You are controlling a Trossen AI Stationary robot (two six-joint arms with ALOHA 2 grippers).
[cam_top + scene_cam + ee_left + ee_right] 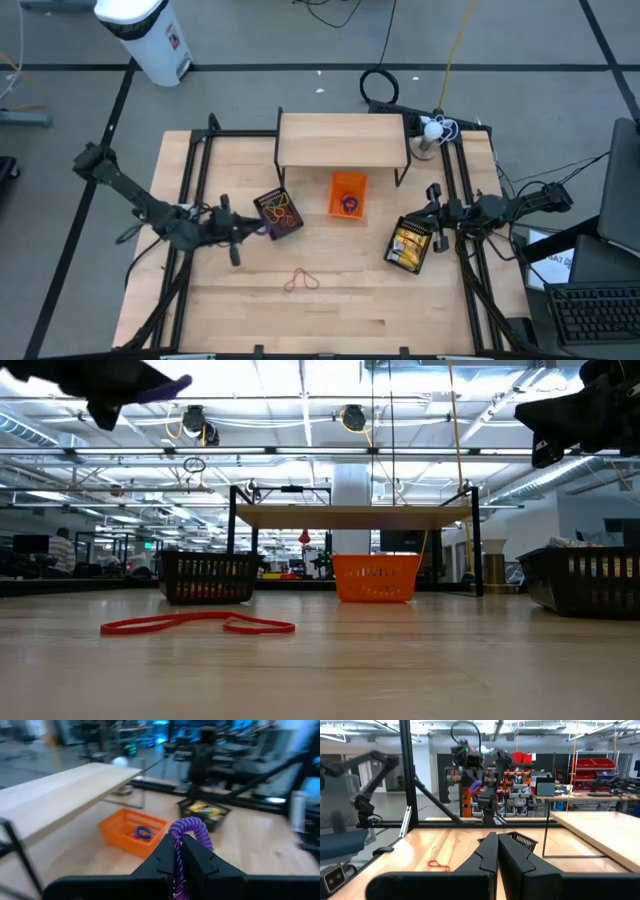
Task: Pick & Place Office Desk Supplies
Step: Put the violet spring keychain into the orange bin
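left hand (178,851) clamped on purple coil ring (189,831), above table (350,300) | orange basket (347,195) at 2 o'clock; carry over rim, release low | right hand (497,851) together, idle

dark jointed arms (matte black), tapered fingers (162,857)
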